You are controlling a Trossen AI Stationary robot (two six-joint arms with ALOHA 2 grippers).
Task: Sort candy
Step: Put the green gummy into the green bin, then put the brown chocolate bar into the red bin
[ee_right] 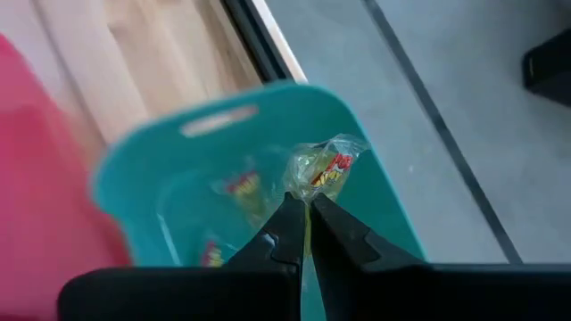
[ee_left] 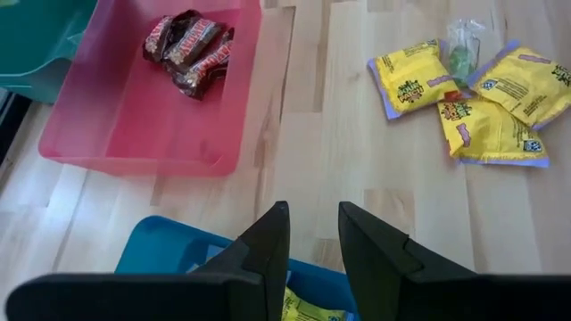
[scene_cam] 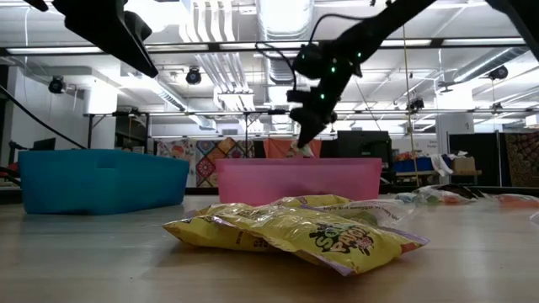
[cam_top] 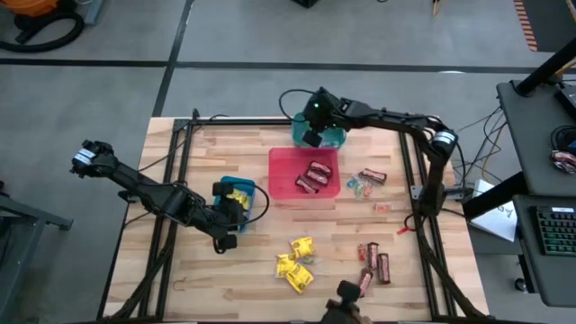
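Note:
My right gripper [ee_right: 306, 207] is over the teal bin [ee_right: 178, 160] at the table's far edge, shut on a small clear-wrapped candy [ee_right: 323, 168] with red and yellow inside; it also shows in the low view [scene_cam: 301, 145]. More small pieces lie in the teal bin [ee_right: 239, 189]. My left gripper [ee_left: 312, 227] hangs open and empty over the blue bin [ee_left: 161, 254], which holds a yellow packet [ee_left: 308, 308]. Several yellow packets [cam_top: 297, 261] lie on the table near the front. Brown bars [cam_top: 313, 175] lie in the red bin [cam_top: 283, 171]. My right gripper pinches the small candy by the edge of its clear wrapper [ee_right: 308, 187] between its two fingertips. The fingers come from above, pointing down. The candy sticks out past the fingertips, lifted clear above the teal bin.
Loose brown bars lie at the front right [cam_top: 373, 261] and right of the red bin [cam_top: 372, 175]. Tiny wrapped pieces [cam_top: 360, 187] lie beside them. A black frame rail [cam_top: 243, 120] runs along the table's far edge. Bare wood lies at the front left [cam_top: 207, 279].

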